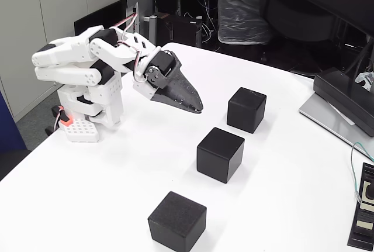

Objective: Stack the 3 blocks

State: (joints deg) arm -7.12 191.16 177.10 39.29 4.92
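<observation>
Blocks, three in number, matte black cubes, all resting separately on the white surface (117, 205) in a diagonal line running from lower centre toward the upper right of the frame. Far block (246, 109) sits right of centre; middle block (220, 154) lies just below and left of it, apart from it; near block (176, 221) stands at the bottom edge of the frame, well apart from the middle one. None is stacked; none touches another.

Hand (197, 109), dark and tapering to a point, hangs above the surface left of the far block and up-left of the middle block. It touches no block and holds nothing. Its fingers appear pressed together into a single beak-like tip aimed down and to the right, toward the far block; a clear strip of white surface separates tip and cube.

White arm (87, 59) is folded low in the upper left of the frame, its base (87, 120) clamped near the surface's left edge.

Flat black device (345, 97) lies at the right edge on a grey slab. Bag-wrapped bundle (239, 6) stands in the background, top centre, beyond the surface.
</observation>
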